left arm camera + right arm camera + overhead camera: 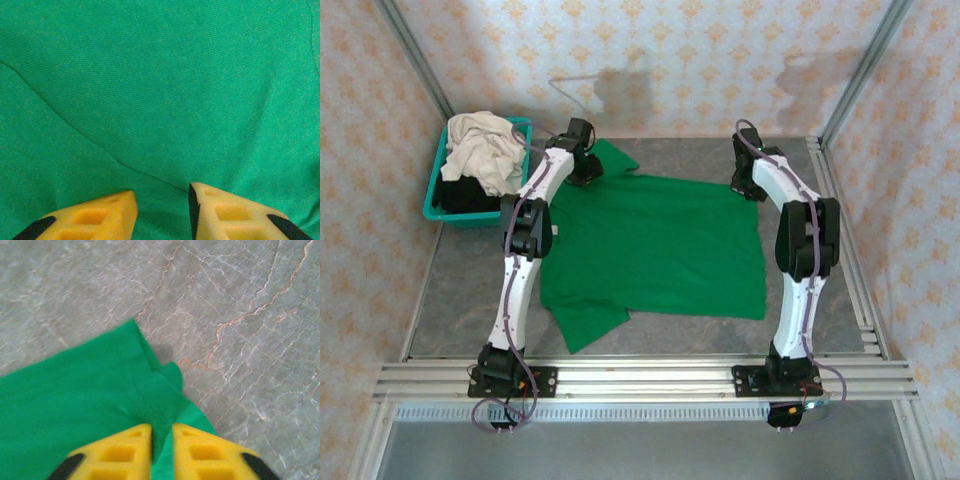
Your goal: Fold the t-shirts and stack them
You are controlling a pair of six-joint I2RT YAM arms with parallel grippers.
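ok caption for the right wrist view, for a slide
Right end effector opening over a corner fold of the green t-shirt on the grey veined table

Black t-shirt (465,195) half-hidden, green t-shirt (75,400) edge blurred

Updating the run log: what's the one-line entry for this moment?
shirt: green, spread on table | left gripper: part open over shirt | right gripper: opening over shirt corner

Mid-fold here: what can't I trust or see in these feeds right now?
Left wrist view: whether the left gripper pinches the green t-shirt or only rests on it; plain cloth gives no cue.
Top view: black t-shirt mostly buried under cream t-shirt in the basket; shirt count unclear.
Right wrist view: shirt edge blurred.
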